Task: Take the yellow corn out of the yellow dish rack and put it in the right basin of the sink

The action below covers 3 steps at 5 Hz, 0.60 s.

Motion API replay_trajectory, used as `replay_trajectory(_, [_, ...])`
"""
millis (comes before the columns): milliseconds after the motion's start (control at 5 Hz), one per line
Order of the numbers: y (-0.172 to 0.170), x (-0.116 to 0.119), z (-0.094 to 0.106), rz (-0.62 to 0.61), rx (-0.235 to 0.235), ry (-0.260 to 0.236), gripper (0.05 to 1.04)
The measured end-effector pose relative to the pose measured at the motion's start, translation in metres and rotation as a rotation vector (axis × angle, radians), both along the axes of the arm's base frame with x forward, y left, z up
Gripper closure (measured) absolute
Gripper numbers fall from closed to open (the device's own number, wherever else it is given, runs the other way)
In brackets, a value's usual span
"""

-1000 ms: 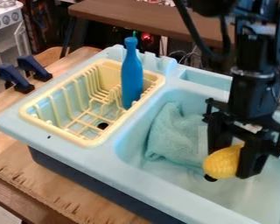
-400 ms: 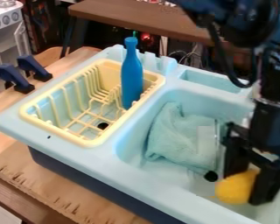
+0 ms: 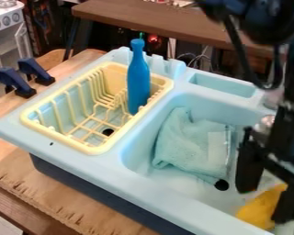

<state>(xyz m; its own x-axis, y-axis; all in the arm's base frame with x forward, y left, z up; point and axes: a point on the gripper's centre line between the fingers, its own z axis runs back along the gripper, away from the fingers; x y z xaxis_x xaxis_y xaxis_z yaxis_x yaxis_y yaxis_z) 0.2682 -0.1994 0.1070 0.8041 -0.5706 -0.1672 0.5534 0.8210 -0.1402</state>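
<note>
We look down at a slant on a light blue toy sink, and we take twelve o'clock as the top of our view. The arm comes in from one o'clock, and its black gripper hangs over the big basin between four and five o'clock. We see its fingers standing apart, with a strip of basin showing between them. The yellow thing is low between the fingertips, by the near wall of the basin; one finger partly covers it, and we cannot tell whether either finger touches it.

Nearer our centre, toward four o'clock, a rumpled pale green cloth lies in the same basin, with a round black spot just beside its lower corner. At nine o'clock we find a yellow dish rack set into the smaller basin. A blue bottle stands upright in it, toward twelve o'clock from our centre. Two dark blue clamps sit at ten o'clock.
</note>
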Motion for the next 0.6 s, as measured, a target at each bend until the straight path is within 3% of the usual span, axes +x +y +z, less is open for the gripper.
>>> replay_trajectory(200, [0.004,-0.005,0.036,0.019,0.016,-0.102,0.081])
replay_trajectory(400, [0.010,-0.015,0.076,0.046,0.063,-0.181,0.081])
replay_trajectory(600, [0.017,-0.027,0.116,0.123,0.078,-0.234,0.081])
